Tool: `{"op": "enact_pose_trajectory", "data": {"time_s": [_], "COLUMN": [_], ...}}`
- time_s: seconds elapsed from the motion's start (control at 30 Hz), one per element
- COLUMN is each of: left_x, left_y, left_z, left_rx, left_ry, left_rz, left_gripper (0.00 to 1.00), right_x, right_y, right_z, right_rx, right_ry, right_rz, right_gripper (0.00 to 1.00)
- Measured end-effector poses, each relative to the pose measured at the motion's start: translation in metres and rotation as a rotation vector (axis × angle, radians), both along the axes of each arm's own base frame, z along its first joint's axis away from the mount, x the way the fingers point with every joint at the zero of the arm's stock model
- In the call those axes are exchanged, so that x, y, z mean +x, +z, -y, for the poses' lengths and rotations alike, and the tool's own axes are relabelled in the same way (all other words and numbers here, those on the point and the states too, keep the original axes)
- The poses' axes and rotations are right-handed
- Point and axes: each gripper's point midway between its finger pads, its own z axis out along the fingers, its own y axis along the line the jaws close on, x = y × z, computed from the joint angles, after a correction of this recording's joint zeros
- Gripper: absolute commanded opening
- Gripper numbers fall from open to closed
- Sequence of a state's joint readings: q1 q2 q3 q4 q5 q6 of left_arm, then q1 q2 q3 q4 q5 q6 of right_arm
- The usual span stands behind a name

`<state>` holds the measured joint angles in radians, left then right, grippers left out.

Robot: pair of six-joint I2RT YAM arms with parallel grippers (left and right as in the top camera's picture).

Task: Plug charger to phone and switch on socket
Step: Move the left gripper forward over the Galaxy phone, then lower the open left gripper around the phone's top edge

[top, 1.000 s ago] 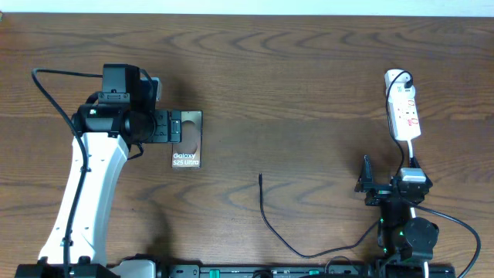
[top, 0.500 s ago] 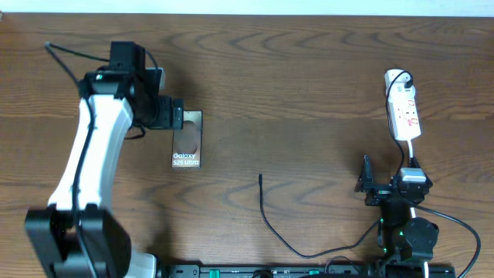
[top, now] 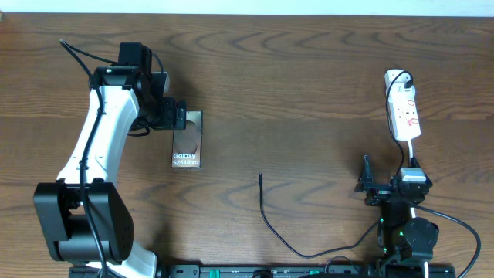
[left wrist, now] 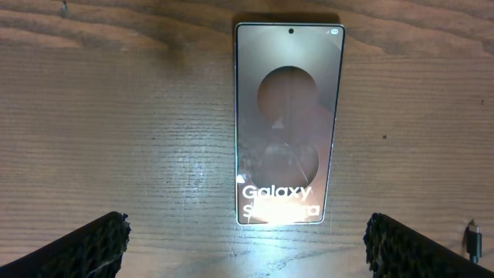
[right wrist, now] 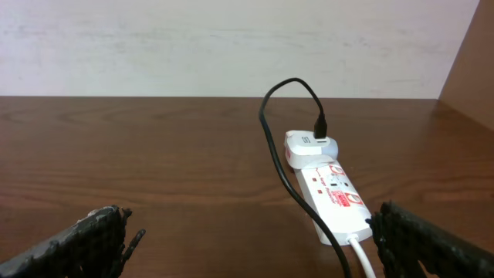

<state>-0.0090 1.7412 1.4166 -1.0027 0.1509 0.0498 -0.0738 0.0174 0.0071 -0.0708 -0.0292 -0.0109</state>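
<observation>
Left gripper (top: 181,120) apparently overhanging phone (top: 187,147); charger (top: 261,193) apart.

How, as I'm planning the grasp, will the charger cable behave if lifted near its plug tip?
Probably floppy: the charger lies in a loose curve on the table, so its tail would likely sag and drag. It looks thin and light, so the plug tip may swing or twist unless gripped close behind it.

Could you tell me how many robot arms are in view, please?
2. The left arm reaches to the far end of the phone; the right arm sits folded at the front edge, near the power strip.
</observation>
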Motion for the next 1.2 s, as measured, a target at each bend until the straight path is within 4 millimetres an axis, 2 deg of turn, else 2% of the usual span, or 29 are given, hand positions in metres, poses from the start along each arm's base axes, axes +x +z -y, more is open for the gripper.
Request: {"op": "enact_pose_trajectory", "data": {"time_s": [0.2, 0.37, 0.5, 0.63, 0.77, 1.2], "left_x": [0.000, -0.001, 0.001, 0.006, 0.006, 0.005], "left_y": [-0.005, -0.024, -0.035, -0.035, -0.039, -0.080], "left_z": [0.000, 0.002, 0.013, 0.024, 0.027, 0.027], "left_rx": [0.000, 0.001, 0.002, 0.003, 0.004, 0.007], "left_ry": [0.000, -0.006, -0.035, -0.067, -0.075, -0.074], "left_rz": [-0.013, -0.071, -0.086, -0.064, -0.071, -0.134], "left_gripper": [0.98, 0.98, 0.98, 0.98, 0.98, 0.98], "right_x": [0.000, 0.000, 0.000, 0.000, 0.000, 0.000], "right_y": [0.000, 0.000, 0.000, 0.000, 0.000, 0.000], "right_z": [0.000, 0.000, 0.000, 0.000, 0.000, 0.000], "right_rx": [0.000, 0.000, 0.000, 0.000, 0.000, 0.000], "right_ry": [0.000, 0.000, 0.000, 0.000, 0.000, 0.000], "right_rz": [0.000, 0.000, 0.000, 0.000, 0.000, 0.000], "right_gripper": [0.99, 0.99, 0.99, 0.99, 0.99, 0.99]}}
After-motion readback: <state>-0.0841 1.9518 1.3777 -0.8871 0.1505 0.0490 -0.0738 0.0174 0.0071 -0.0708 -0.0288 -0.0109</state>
